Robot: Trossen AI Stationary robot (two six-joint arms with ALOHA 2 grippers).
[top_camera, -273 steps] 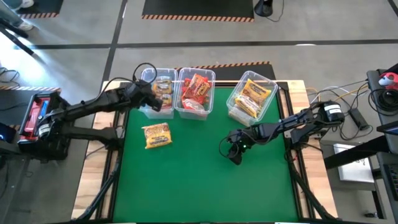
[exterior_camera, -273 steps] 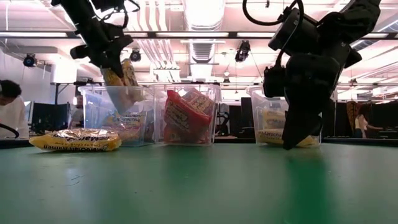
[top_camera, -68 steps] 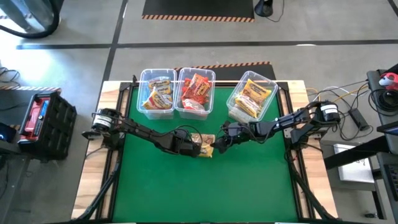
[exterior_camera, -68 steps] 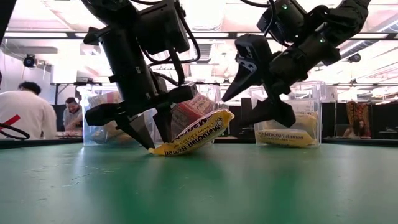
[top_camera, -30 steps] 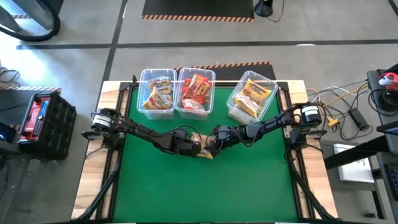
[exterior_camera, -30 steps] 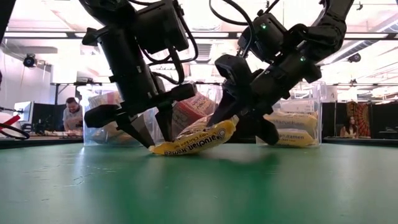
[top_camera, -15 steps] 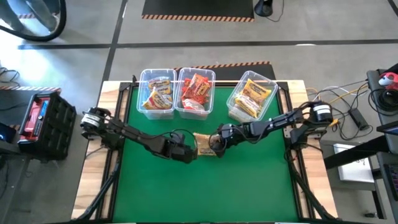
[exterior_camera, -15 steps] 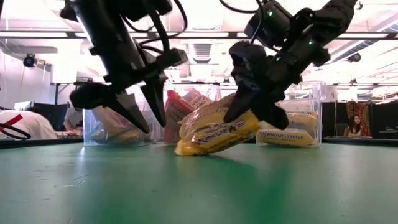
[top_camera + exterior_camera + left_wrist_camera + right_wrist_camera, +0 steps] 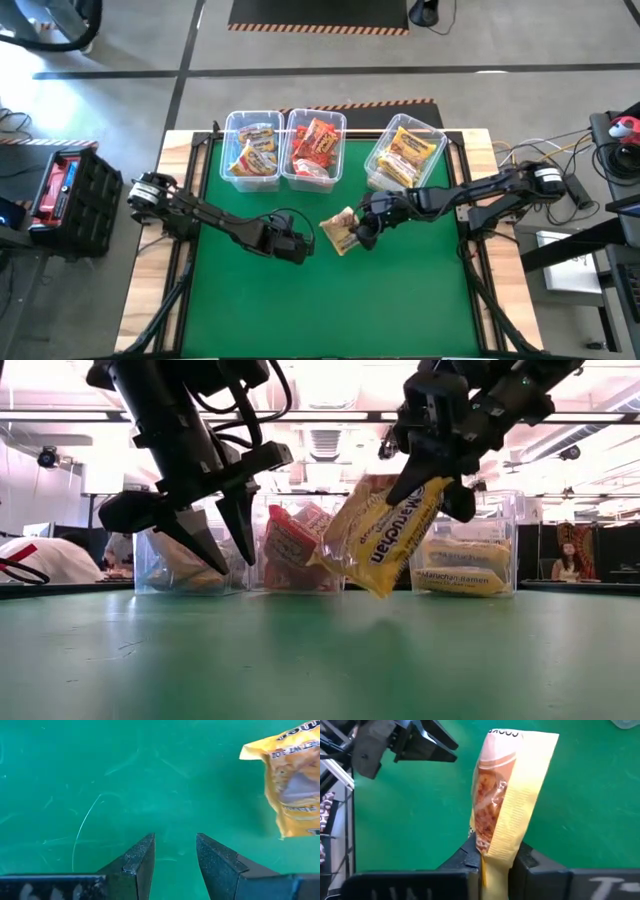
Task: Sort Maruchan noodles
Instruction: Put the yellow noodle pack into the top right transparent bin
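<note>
Right gripper (image 9: 366, 232) is clamped tight on one edge of a yellow Maruchan packet (image 9: 341, 231), which hangs clear of the mat near the middle of the high view; in the low view the same packet (image 9: 385, 530) dangles tilted, upper centre of the frame, its lower corner just off the surface. Just to its left, the left gripper (image 9: 295, 247) hovers low over the green mat (image 9: 400, 300) with its fingers a little apart and nothing between them.

Along the upper edge of the mat stand three clear bins: the left bin (image 9: 228, 150) and the right bin (image 9: 376, 178) hold yellow packets, the middle bin (image 9: 338, 150) red ones. I see no other packet lying loose on the mat, so to my eye the sorting is nearly finished, with this lifted one still to be dropped into a bin, probably one of the yellow ones.

Beyond the table is a bare concrete floor with striped tape markings; in the low view, people sit at the far left and right under ceiling lights.
</note>
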